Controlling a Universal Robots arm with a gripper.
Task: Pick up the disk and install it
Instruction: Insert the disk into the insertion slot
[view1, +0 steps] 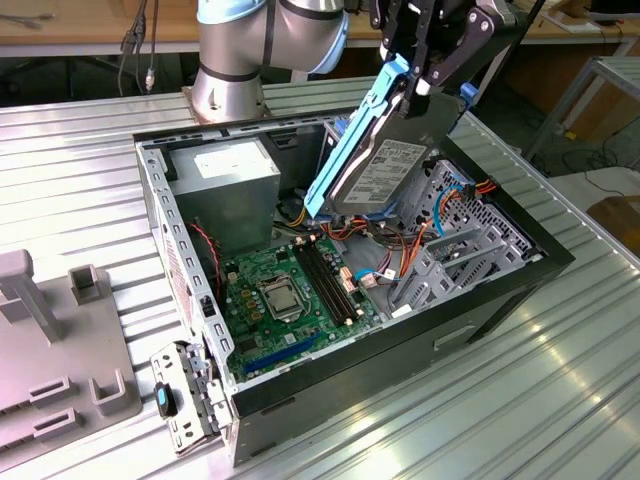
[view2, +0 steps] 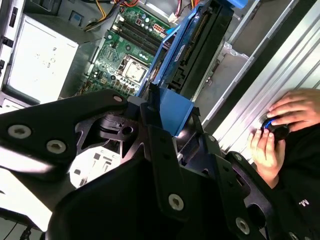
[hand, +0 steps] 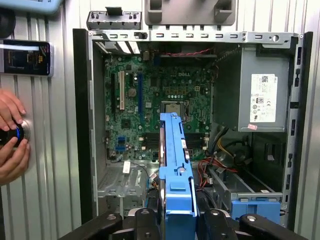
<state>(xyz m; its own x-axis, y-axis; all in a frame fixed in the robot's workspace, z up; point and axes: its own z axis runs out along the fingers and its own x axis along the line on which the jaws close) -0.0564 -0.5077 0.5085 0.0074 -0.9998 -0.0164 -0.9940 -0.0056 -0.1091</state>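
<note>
Disk: the disk (view1: 372, 165) hangs tilted above the open computer case (view1: 420, 335), not yet seated.
Long axis: slopes from its held end down toward the motherboard (view1: 290, 285).
Fingers: the gripper (view1: 422, 88) is clamped on the disk's upper end.

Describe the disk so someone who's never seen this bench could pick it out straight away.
Find the open computer case on the metal table; above it the gripper holds a flat slab tilted in the air. That is the disk: dark grey metal with a white label in a bright blue frame, far larger than the small blue latch fixed on the drive cage.
</note>
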